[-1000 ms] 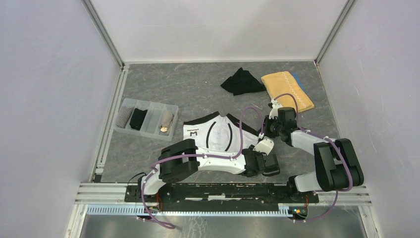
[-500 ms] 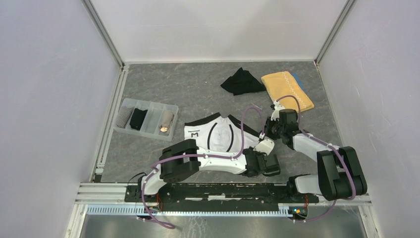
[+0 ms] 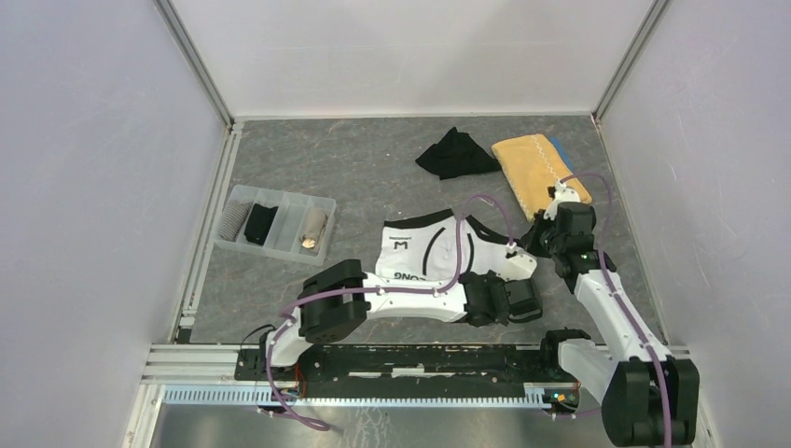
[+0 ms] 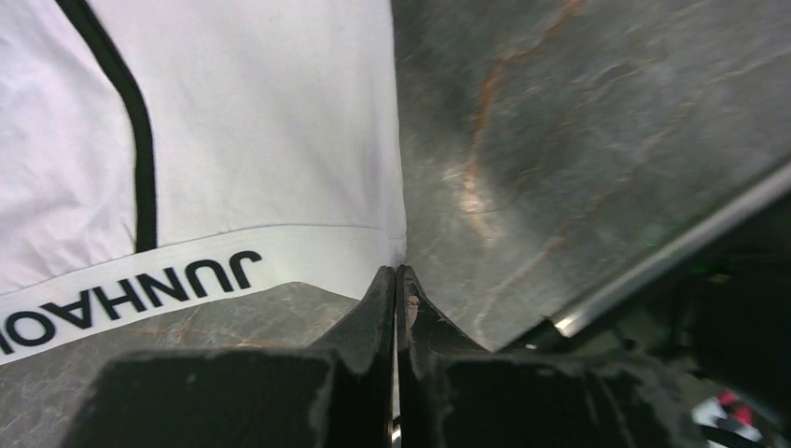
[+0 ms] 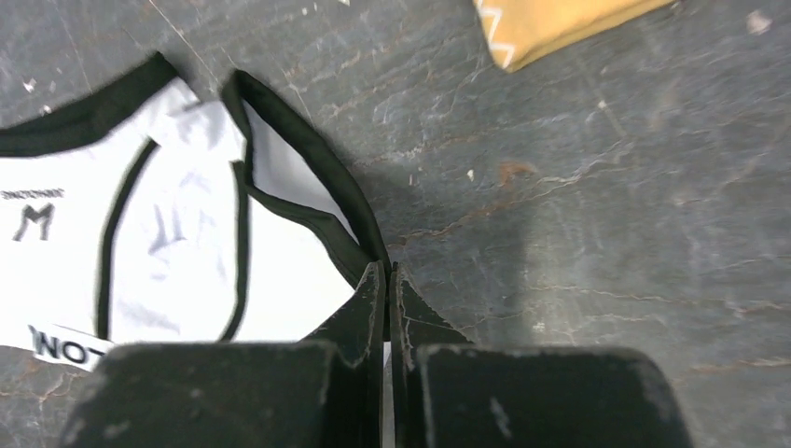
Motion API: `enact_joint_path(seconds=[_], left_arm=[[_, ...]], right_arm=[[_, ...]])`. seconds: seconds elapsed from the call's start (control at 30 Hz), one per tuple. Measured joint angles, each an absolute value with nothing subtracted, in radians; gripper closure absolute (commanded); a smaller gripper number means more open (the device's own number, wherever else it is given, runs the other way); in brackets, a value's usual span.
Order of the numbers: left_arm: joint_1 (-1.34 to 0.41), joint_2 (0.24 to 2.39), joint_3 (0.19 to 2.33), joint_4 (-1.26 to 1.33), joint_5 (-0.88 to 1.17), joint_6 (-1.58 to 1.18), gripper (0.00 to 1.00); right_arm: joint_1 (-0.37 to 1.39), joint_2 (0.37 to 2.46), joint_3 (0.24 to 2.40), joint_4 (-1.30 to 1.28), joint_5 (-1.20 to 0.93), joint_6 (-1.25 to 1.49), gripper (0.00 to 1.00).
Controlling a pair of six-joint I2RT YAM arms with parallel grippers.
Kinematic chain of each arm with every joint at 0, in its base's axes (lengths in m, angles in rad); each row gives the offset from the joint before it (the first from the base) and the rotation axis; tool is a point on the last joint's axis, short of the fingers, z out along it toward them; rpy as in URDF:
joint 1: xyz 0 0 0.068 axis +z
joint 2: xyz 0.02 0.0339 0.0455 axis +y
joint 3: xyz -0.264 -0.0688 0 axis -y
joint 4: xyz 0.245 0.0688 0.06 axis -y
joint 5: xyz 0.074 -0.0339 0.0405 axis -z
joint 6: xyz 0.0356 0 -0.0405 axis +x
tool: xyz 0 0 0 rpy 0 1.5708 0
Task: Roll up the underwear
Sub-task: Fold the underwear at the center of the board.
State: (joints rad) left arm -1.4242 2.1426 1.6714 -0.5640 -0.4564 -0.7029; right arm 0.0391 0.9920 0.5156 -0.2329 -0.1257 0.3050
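White garment: the white underwear [image 3: 424, 250] of soft cloth with black trim lies spread flat on the grey stone-patterned table [image 3: 326, 159], just toward 5 o'clock of its middle. Its lettered waistband faces the arms.
Left gripper: the left gripper [image 4: 395, 280] has both fingers pressed together on the waistband corner at the garment's 5 o'clock end, slightly above the table.
Right gripper: the right gripper [image 5: 386, 275] is clamped at the black-trimmed leg edge at the garment's 3 o'clock side. The hem runs right into the fingertips, so it seems pinched, though the cloth between them is hidden.
Black garment: 1 crumpled black underwear [image 3: 455, 154] sits at 1 o'clock on the table, well apart from both grippers.
Towel: the mustard-yellow towel with white zigzag stitching [image 3: 539, 171] lies folded just beside it, toward 2 o'clock.
Tray: the clear plastic tray with dividers [image 3: 287, 222] sits at 9 o'clock and holds 3 rolls: grey-striped roll [image 3: 233, 219], black roll [image 3: 259, 224] and beige roll [image 3: 315, 227], each in its own compartment.
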Motion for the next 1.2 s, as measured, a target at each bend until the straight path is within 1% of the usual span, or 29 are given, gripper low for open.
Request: enact_joint_path(seconds=[0.17, 0.27, 0.4, 0.63, 0.73, 0.97, 1.2], left_arm=[[-1.421, 2.075, 1.673, -0.503, -0.412, -0.685, 0.98], [-1.412, 2.01, 1.638, -0.448, -0.396, -0.682, 0.98], [-1.383, 1.898, 1.546, -0.395, -0.382, -0.683, 0.98], [-1.302, 1.761, 1.33, -0.33, -0.381, -0.693, 0.98], [-1.283, 1.727, 1.252, -0.311, -0.382, -0.712, 0.98], [-1.26, 1.636, 1.148, -0.293, -0.388, -0.741, 0.98], [-1.255, 1.53, 1.042, -0.281, -0.413, -0.776, 0.98]], right_arm=[[0.028, 0.915, 0.609, -0.337, -0.114, 0.29, 1.0], [0.028, 0.896, 0.678, -0.382, -0.132, 0.284, 1.0], [0.028, 0.899, 0.742, -0.421, -0.171, 0.272, 1.0], [0.041, 0.949, 0.787, -0.444, -0.262, 0.265, 1.0], [0.071, 0.986, 0.81, -0.445, -0.27, 0.27, 1.0], [0.263, 1.089, 0.896, -0.427, -0.234, 0.297, 1.0], [0.375, 1.192, 0.943, -0.377, -0.179, 0.31, 1.0]])
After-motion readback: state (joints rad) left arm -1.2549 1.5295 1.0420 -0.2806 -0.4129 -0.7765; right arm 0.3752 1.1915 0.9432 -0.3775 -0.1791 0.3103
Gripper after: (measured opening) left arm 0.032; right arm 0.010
